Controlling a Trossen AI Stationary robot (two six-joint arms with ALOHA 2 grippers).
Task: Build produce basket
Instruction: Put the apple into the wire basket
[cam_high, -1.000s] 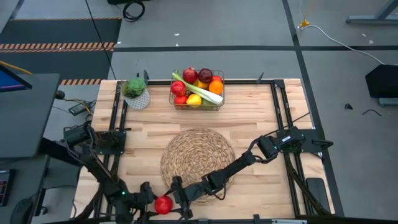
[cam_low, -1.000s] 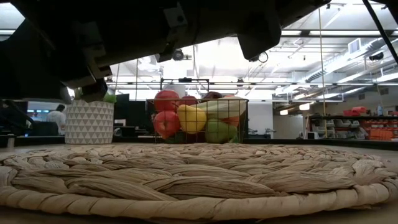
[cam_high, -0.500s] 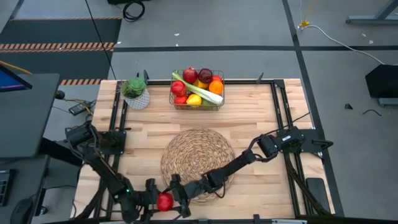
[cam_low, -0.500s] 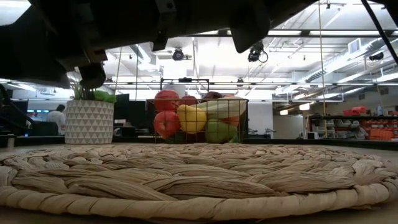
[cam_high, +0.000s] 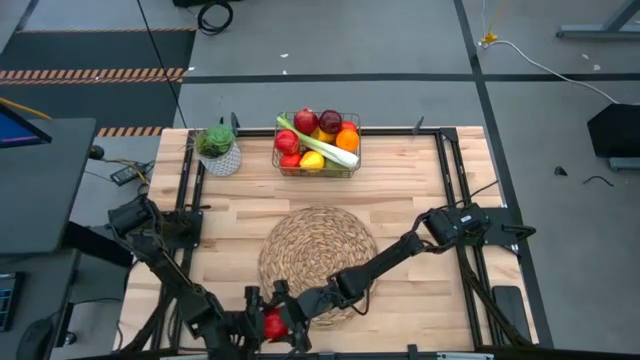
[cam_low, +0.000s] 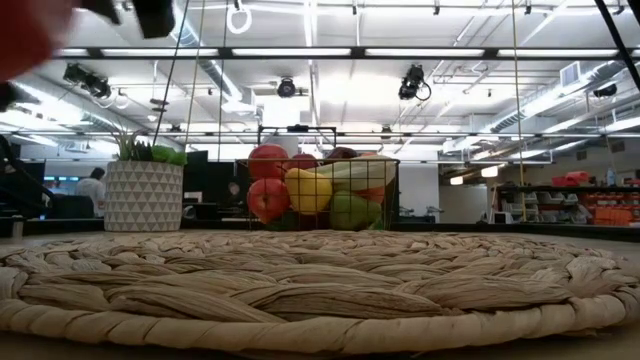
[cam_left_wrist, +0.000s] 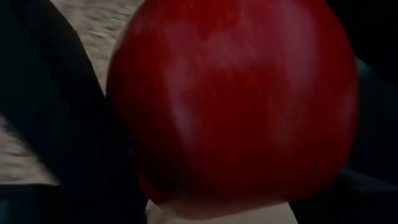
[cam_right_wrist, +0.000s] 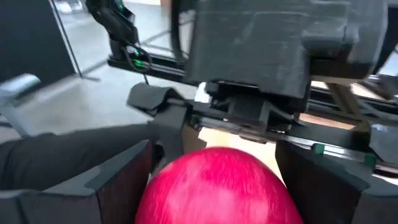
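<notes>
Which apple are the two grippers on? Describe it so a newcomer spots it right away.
Start at the round woven mat mid-table and go to the table's near edge at its left. There the left gripper and right gripper meet around one red apple. It's the only produce outside the wire basket at the far edge.
</notes>
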